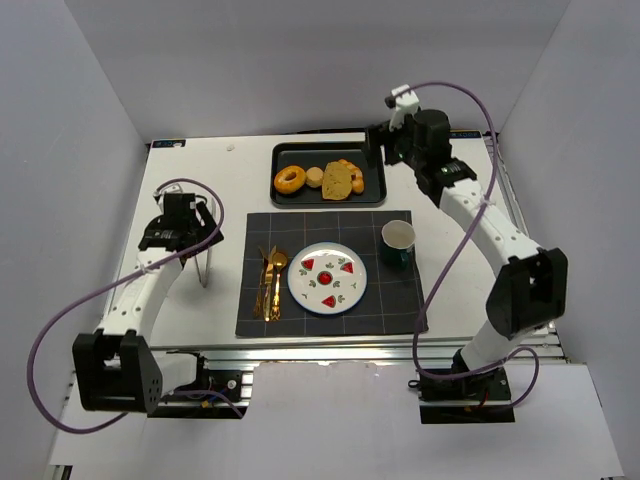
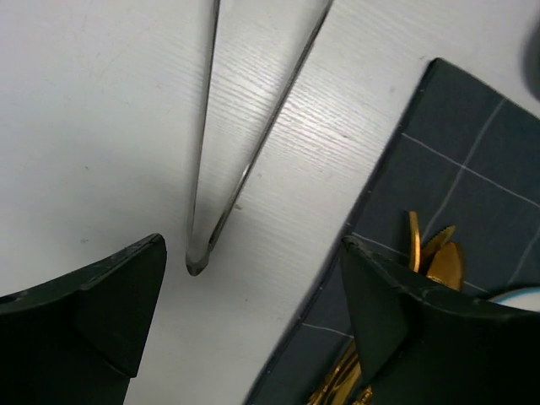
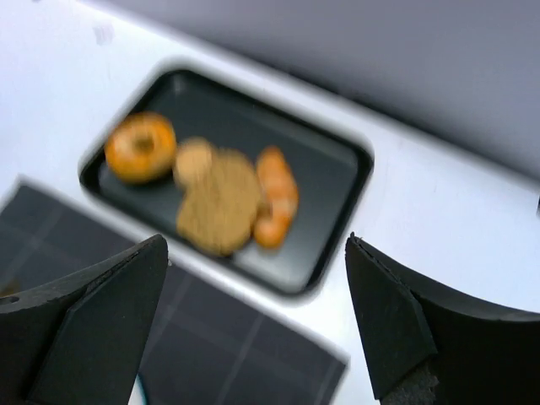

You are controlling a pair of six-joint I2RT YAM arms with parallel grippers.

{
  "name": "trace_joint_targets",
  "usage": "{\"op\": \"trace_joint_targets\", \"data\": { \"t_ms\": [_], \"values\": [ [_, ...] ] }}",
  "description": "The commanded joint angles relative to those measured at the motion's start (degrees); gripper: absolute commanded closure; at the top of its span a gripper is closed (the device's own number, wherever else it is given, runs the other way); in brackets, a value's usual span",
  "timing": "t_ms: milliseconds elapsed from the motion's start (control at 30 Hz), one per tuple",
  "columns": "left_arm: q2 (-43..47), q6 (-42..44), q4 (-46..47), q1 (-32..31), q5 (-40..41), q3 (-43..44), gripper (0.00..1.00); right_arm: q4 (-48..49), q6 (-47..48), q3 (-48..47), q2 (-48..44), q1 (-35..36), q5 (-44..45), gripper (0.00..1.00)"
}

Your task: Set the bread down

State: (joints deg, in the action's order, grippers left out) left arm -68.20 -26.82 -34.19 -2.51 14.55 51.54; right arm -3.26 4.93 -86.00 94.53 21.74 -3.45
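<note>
The bread (image 1: 290, 180) lies at the left end of the tray (image 1: 300, 155), just beside a bun (image 1: 315, 178). The right gripper (image 3: 256, 245) hangs near the tray's right end, jaws wide apart and empty. The left gripper (image 2: 253, 245) hovers left of the mat (image 1: 400, 300), also wide open and empty.

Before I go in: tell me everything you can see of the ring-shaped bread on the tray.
The bread is a golden-brown ring with a small centre hole, smooth baked crust, whole. It lies flat on the floor of the black tray, at its left end. A pale bun sits close on its right; whether they touch is unclear. Nothing grips it.
</note>
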Motion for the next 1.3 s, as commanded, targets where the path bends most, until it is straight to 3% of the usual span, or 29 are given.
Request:
{"op": "trace_joint_targets", "data": {
  "t_ms": [0, 33, 67, 100, 167, 233, 267, 333, 433, 600, 733, 833, 867, 900, 1067, 1267],
  "values": [
    [-3.0, 4.7, -0.5, 1.7, 1.0, 2.9, 0.05, 1.1, 0.0, 11.3, -6.9, -1.9, -3.7, 0.11],
    [-4.0, 5.4, -0.1, 2.3, 0.7, 3.0, 0.03, 1.7, 3.4, 13.3, -8.5, -2.4, -8.8, 0.11],
    [-5.1, 6.9, 0.4, 2.4, -0.2, 3.1, 0.02, 1.4, 12.7, 15.3, -11.0, -3.8, -21.1, 0.11],
    [-7.0, 7.7, 1.3, 2.7, -0.5, 3.1, 0.02, -0.6, 18.9, 17.5, -12.3, -4.3, -28.0, 0.11],
    [-9.5, 10.7, 2.4, 4.7, -1.2, 3.1, 0.02, -4.5, 25.1, 19.6, -14.7, -5.0, -42.3, 0.18],
    [-13.5, 13.6, 4.2, 5.8, -2.5, 3.7, 0.02, -8.9, 30.8, 19.8, -14.9, -5.0, -51.9, 0.32],
    [-15.0, 14.6, 5.2, 6.0, -4.2, 3.8, 0.02, -9.5, 31.3, 19.9, -14.8, -5.0, -53.9, 0.34],
    [-18.9, 17.7, 8.1, 6.5, -5.3, 4.2, 0.02, -8.8, 29.3, 20.3, -14.4, -5.0, -55.8, 0.32],
    [-23.6, 20.7, 11.8, 6.8, -8.4, 4.6, 0.02, -8.6, 27.6, 19.4, -13.8, -5.0, -55.4, 0.21],
    [-29.5, 24.0, 16.6, 7.0, -14.3, 5.4, 0.05, -7.3, 25.5, 18.7, -13.2, -5.1, -55.4, 0.18],
    [-34.1, 25.1, 17.2, 7.3, -16.6, 6.2, 0.23, -6.9, 23.9, 17.9, -12.9, -5.1, -55.7, 0.17],
    [-36.5, 24.6, 16.6, 8.6, -17.1, 6.4, 0.5, -7.0, 23.7, 17.8, -13.0, -5.3, -54.9, 0.17],
    [-36.7, 24.3, 16.7, 8.9, -17.1, 6.1, 0.66, -7.1, 23.9, 18.0, -13.1, -5.3, -54.7, 0.17],
    [-36.7, 23.8, 17.2, 9.3, -16.9, 5.0, 0.76, -7.0, 23.8, 18.1, -13.3, -5.5, -54.5, 0.17],
    [-33.7, 22.2, 18.2, 9.8, -17.6, 3.9, 0.92, -7.5, 23.8, 18.2, -13.2, -6.5, -54.2, 0.17],
    [-25.3, 11.3, 18.5, 8.3, -28.0, 10.1, 0.88, -8.0, 23.7, 18.3, -13.1, -8.0, -53.3, 0.17]
  ]
}}
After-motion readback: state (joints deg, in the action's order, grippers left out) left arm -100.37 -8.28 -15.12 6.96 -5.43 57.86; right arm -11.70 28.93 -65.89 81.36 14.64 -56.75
